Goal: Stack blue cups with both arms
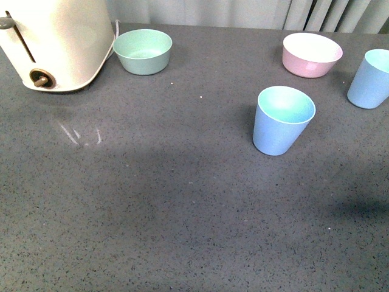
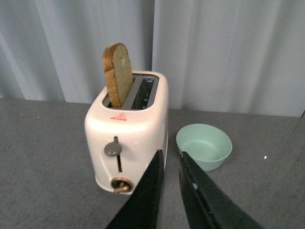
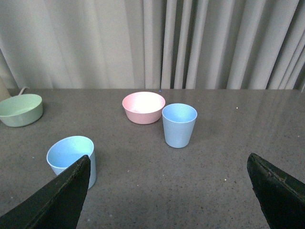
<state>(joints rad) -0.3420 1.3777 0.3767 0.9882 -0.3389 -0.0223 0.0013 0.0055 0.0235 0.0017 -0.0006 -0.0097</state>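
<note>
Near blue cup (image 1: 284, 125): upright on the tabletop (image 1: 152, 207), mouth up, right of centre in the front view, with bare surface all round it.
Far blue cup (image 1: 369, 79): also upright, further back and to the right, just beside the pink bowl (image 1: 311, 55). From the right wrist view we read it as not touching the bowl, and it is well apart from its twin.
Right end effector (image 3: 167, 157): spread wide and empty, above the tabletop with both cups ahead of it.
Left end effector (image 2: 171, 152): fingers drawn almost together with only a thin gap, gripping nothing. It faces the toaster (image 2: 126, 143) and the mint-green bowl (image 2: 204, 145), not the cups.
Handling: we judge the cups light, stiff and thin-walled — easy to tip with a nudge, unlikely to break.
Surface: matte plastic, so we expect fair grip, though the taper could let a cup slide down out of a loose pinch.
Where to hold: across the wall just below the rim, or with one finger inside the lip and one outside. We would take the receiving cup low on the body, leaving its mouth clear.
Shapes: tapered, handleless tumblers with paler aqua insides — made to nest. The bowls are round and squat.
Other materials: speckled grey, stone-like tabletop; glossy cream toaster with a slice of bread (image 2: 116, 74) standing in one slot.
</note>
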